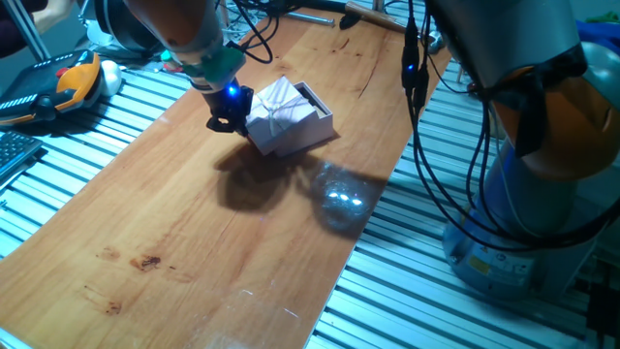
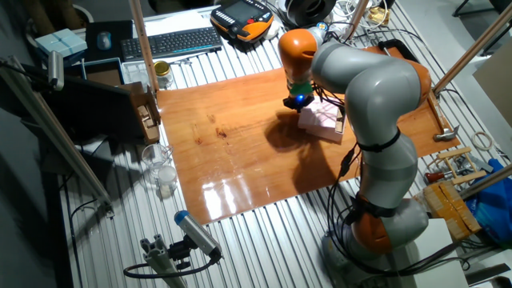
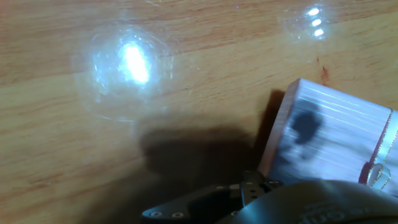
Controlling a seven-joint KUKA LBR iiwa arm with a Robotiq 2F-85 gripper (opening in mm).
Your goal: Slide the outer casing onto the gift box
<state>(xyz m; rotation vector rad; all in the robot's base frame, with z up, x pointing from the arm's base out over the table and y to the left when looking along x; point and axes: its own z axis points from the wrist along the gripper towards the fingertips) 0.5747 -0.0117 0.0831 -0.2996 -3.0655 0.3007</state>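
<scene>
Outer casing (image 1: pixel 281 109) appeared mostly slid over the gift box (image 1: pixel 318 101), whose far end poked out as a dark-edged lip (so a final push looked left), both near the far middle of the wooden table (image 1: pixel 194 233). Casing was pale pink, ribbon-crossed, slightly tilted. Gripper (image 1: pixel 230 118) touched its near end; finger spread couldn't be told.

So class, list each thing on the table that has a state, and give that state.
casing: tilted, resting over the box, gripper beside it
box: mostly covered, one edge showing past the casing
gripper: at the casing's side, open or shut unclear
</scene>
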